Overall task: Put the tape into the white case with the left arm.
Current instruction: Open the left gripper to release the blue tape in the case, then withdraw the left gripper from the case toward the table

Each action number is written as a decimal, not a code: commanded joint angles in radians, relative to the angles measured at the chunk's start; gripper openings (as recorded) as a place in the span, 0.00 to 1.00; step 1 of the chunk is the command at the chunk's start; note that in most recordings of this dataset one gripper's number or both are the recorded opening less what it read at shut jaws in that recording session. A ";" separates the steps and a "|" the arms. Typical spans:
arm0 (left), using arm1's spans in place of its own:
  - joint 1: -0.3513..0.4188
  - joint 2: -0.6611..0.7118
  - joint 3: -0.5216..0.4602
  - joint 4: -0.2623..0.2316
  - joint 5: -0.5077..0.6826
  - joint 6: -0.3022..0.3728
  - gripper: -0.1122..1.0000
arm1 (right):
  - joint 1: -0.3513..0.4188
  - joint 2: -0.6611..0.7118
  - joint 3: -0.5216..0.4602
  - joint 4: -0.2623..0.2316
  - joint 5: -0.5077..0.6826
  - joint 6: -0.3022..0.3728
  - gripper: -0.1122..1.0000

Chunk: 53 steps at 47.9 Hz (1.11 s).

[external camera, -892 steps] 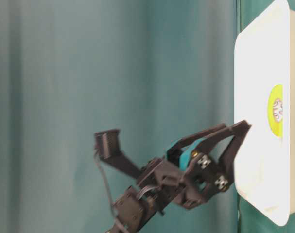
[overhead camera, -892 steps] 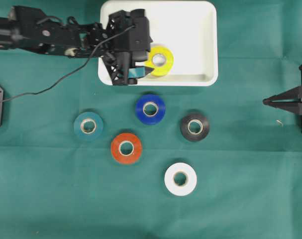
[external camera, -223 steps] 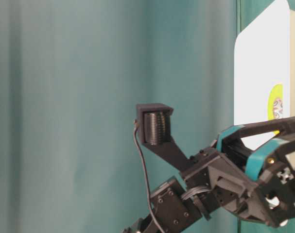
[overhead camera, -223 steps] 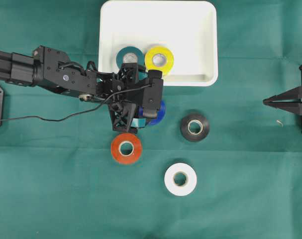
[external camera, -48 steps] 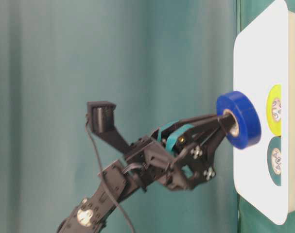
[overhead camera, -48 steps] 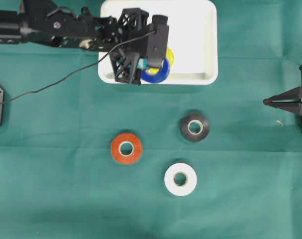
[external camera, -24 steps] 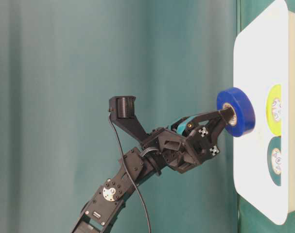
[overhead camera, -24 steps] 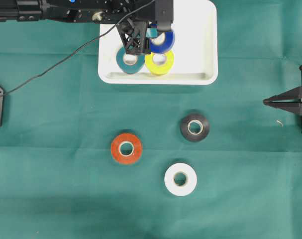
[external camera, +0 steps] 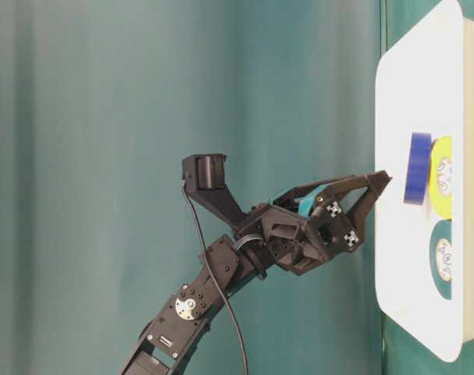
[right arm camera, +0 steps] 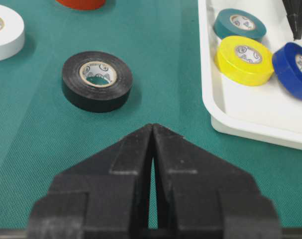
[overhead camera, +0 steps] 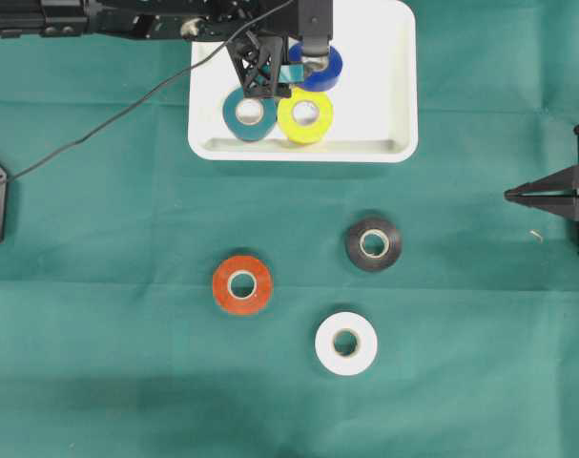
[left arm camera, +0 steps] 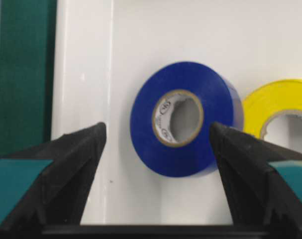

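A robotics lab bench: the surface (overhead camera: 98, 382) wears a plain green cloth, a matching curtain (external camera: 143, 117) hangs behind, and black cabled arms (overhead camera: 98, 14) (one per side) reach over it.

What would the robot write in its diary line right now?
left gripper: open, above blue tape | blue tape: in white case, touching yellow tape | right gripper: shut, idle
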State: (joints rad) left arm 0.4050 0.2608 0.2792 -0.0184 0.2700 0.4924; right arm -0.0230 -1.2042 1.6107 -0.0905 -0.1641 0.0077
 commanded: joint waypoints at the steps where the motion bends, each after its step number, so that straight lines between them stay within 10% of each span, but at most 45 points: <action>1: 0.005 -0.023 -0.025 -0.003 -0.008 -0.002 0.85 | -0.002 0.006 -0.009 0.000 -0.009 0.000 0.02; 20: -0.025 -0.095 0.046 -0.006 -0.008 -0.014 0.85 | -0.002 0.006 -0.011 -0.002 -0.009 0.000 0.02; 53: -0.334 -0.382 0.296 -0.008 -0.008 -0.202 0.85 | -0.002 0.006 -0.009 0.000 -0.009 0.000 0.02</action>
State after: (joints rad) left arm 0.0982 -0.0690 0.5737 -0.0245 0.2700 0.3037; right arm -0.0230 -1.2057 1.6091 -0.0905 -0.1641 0.0077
